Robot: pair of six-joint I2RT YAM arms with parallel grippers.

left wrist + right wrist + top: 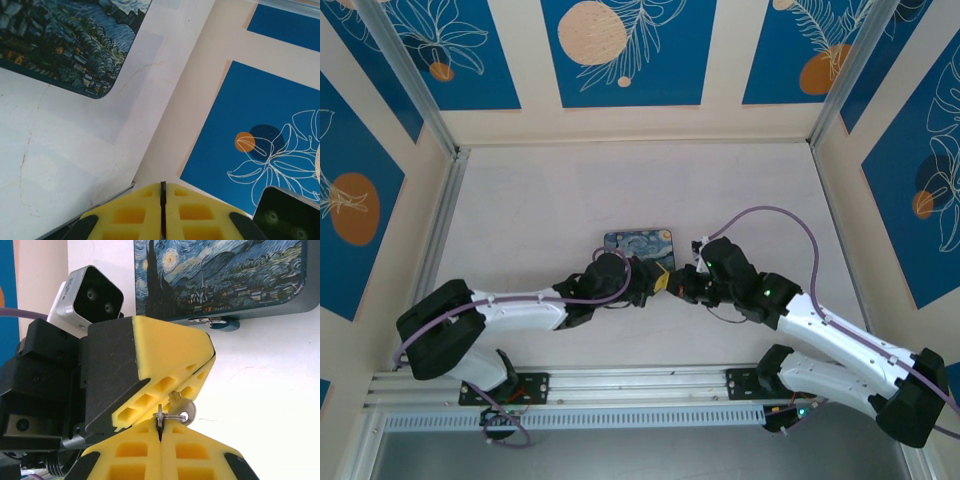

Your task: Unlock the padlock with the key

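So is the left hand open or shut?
Shut: the left hand has its yellow fingers pressed together, pinching the key.

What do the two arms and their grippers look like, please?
The left arm and right arm have white links, black joints and looping lilac cables. The left gripper and right gripper have black bodies and blocky yellow fingers with square pockets.

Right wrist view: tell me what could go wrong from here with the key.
1. The right gripper and the left gripper both look shut on the tiny key. If they pull against each other, it may twist, slip out and drop.
2. The padlock sits tight against the edge of the tin. Aiming the key there could be awkward and might shove the tin.
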